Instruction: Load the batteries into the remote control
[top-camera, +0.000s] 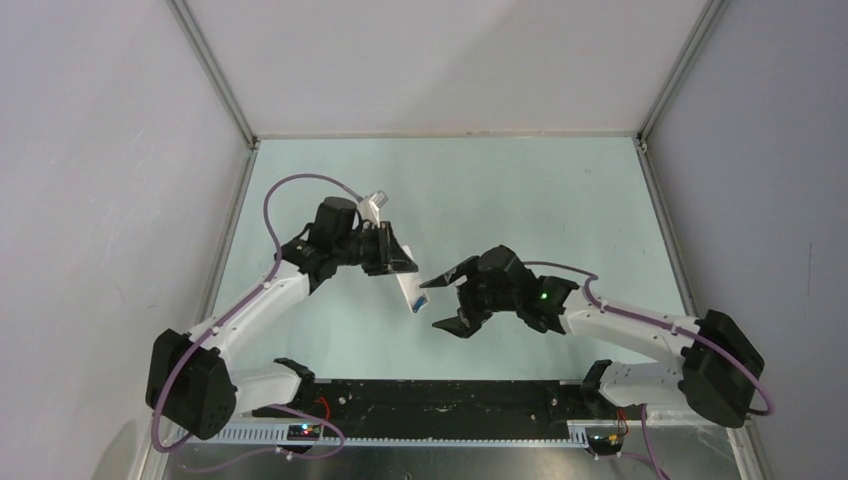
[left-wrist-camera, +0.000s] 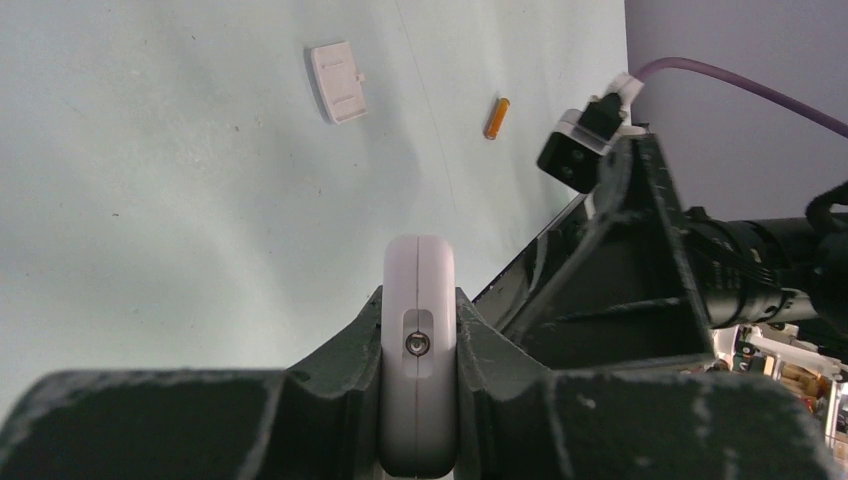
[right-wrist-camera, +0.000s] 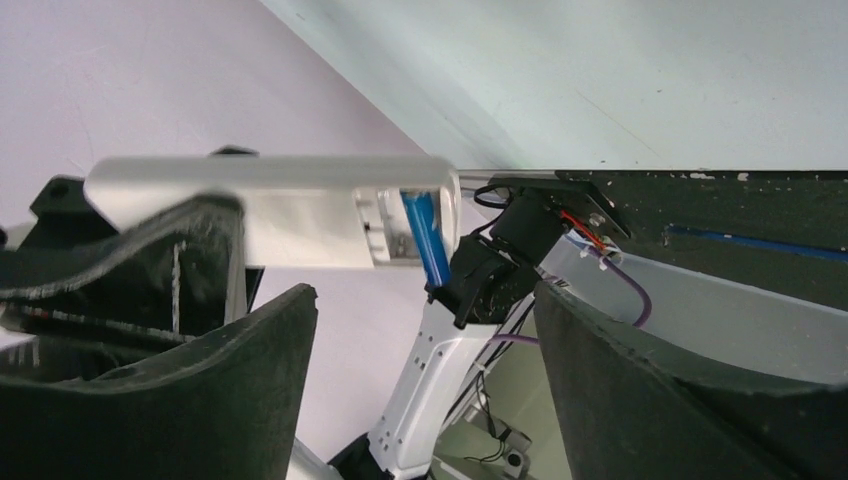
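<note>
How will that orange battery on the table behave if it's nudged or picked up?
The orange battery lies on its side on the table, so a nudge would probably roll it. It looks tiny and rigid, so it could slip from a loose pinch.

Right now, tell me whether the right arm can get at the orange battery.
Probably yes. The right gripper is open and empty, and the orange battery lies alone on the table with nothing touching it.

A pale green table (top-camera: 520, 190) between white walls (top-camera: 440, 60).
</note>
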